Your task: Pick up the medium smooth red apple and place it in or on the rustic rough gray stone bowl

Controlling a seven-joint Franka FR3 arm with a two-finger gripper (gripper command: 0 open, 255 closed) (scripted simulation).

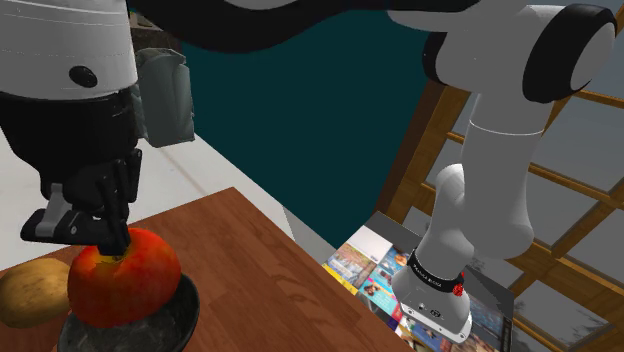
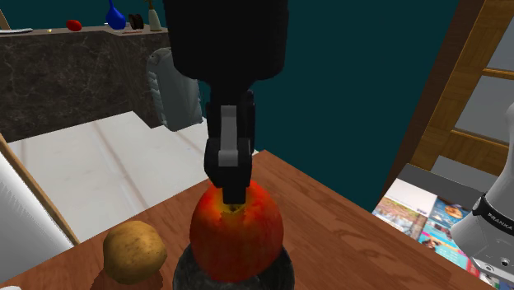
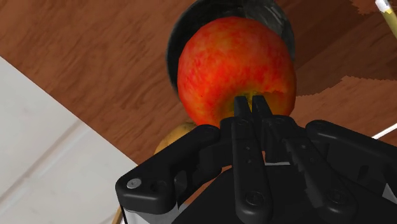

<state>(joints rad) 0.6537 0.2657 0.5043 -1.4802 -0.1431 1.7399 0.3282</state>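
hand: clenched narrow on the red apple, tips pinching its stem hollow | red apple: sits in the gray stone bowl on the tabletop, potato just beside | handling: likely firm, smooth, fairly heavy, slip-prone; a hold across its widest middle looks safer than this top pinch
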